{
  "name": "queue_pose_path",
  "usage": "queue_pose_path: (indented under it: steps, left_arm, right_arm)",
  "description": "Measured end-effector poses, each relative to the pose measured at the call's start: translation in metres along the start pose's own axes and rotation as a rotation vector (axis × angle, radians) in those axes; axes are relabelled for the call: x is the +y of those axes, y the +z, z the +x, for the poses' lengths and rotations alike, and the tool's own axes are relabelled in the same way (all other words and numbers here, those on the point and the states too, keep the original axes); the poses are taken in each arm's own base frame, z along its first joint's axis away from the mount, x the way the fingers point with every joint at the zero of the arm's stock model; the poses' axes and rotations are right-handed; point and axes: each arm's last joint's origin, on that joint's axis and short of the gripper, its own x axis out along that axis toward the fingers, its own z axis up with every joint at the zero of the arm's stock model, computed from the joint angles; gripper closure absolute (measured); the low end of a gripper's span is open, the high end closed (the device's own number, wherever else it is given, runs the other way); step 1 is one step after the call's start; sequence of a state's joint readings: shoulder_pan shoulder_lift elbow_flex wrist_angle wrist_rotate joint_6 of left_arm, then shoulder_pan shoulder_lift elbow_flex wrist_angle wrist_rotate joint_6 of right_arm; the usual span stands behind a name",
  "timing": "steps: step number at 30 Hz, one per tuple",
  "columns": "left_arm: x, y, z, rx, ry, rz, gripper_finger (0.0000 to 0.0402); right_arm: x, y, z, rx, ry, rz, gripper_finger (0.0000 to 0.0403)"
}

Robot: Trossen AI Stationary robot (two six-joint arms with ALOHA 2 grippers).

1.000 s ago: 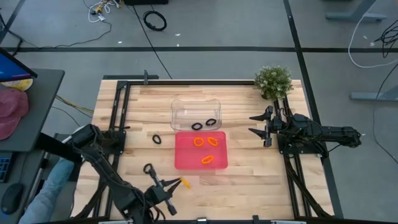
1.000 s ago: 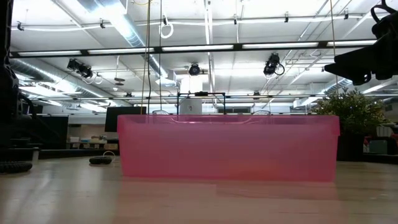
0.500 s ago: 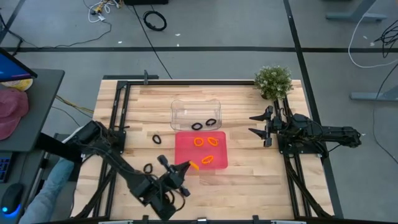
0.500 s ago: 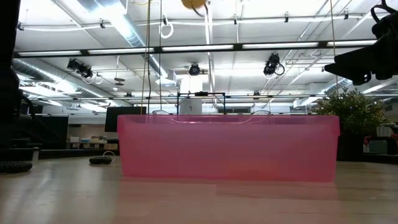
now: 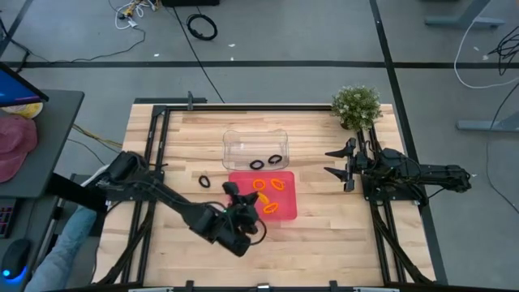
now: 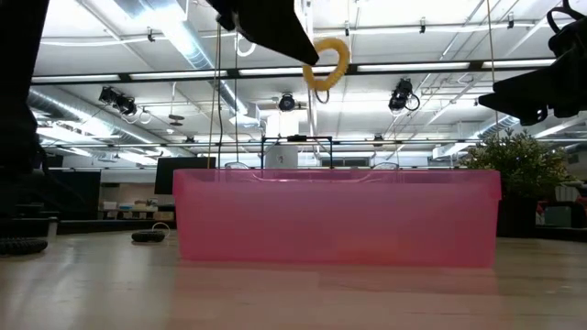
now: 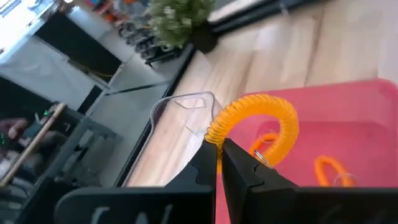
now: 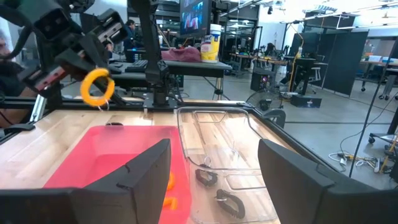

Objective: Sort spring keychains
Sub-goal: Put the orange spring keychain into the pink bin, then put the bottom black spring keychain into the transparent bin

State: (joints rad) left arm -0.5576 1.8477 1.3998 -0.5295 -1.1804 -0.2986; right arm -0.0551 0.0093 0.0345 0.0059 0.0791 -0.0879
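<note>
One orange spring keychain (image 7: 258,121) hangs in the air above the middle of the red tray (image 5: 240,209), clamped between the fingers of the left end effector (image 5: 243,203). Three more orange keychains (image 5: 268,208) lie inside the tray. Two black ones (image 5: 257,165) are in the clear container (image 5: 233,139) behind it. The right end effector (image 5: 339,161) hovers at the right side of the surface (image 5: 324,227), fingers apart.

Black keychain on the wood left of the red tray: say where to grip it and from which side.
Pinch one side of the black keychain from straight above: it lies flat on the table, apart from the red tray.
</note>
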Motion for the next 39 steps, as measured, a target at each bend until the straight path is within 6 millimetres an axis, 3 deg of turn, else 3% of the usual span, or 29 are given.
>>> queue_pose_path:
  steps: [9,18,24,27,32,39]
  left_arm:
    - [0.004,0.012,0.029,0.021,-0.235,0.093,0.0366]
    - [0.017,0.008,0.058,0.105,-0.351,0.110,0.0251]
    - [0.023,0.000,0.066,0.175,-0.362,0.128,0.0184]
    - [0.030,-0.002,0.063,0.214,-0.337,0.139,0.0173]
    - [0.063,-0.006,0.051,0.337,-0.318,0.079,0.0181]
    - [0.106,-0.026,0.018,0.597,-0.182,-0.063,0.0197]
  right_arm:
    - [0.000,0.000,0.000,0.000,0.001,0.000,0.0156]
    - [0.000,0.000,0.000,0.000,0.000,0.000,0.0156]
    - [0.000,0.000,0.000,0.000,0.000,0.000,0.0156]
    - [0.000,0.000,0.000,0.000,0.000,0.000,0.0156]
    - [0.000,0.000,0.000,0.000,0.001,0.000,0.0156]
    - [0.000,0.000,0.000,0.000,0.001,0.000,0.0156]
